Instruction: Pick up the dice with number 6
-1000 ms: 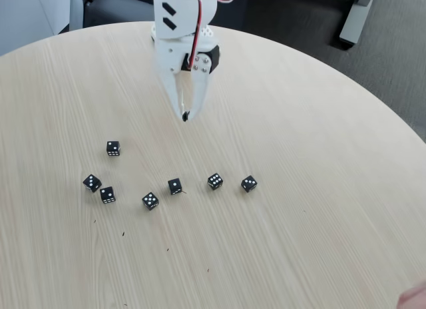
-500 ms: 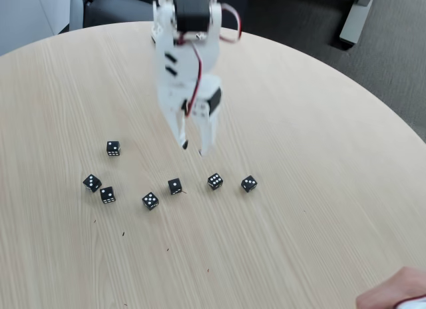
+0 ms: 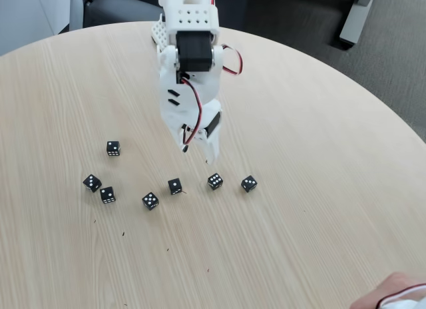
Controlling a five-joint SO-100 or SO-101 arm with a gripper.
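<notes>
Tool spread, above dice with number 6, 6 other dice alongside.

The light is bright and even all over my tabletop. It is soft light, so I see almost no dark shadows under the little dice (just a faint smudge beside each one). No shiny glare shows on the wood. The picture is mostly sharp, and I can count the white dots. The hand in the bottom corner looks blurry.
</notes>
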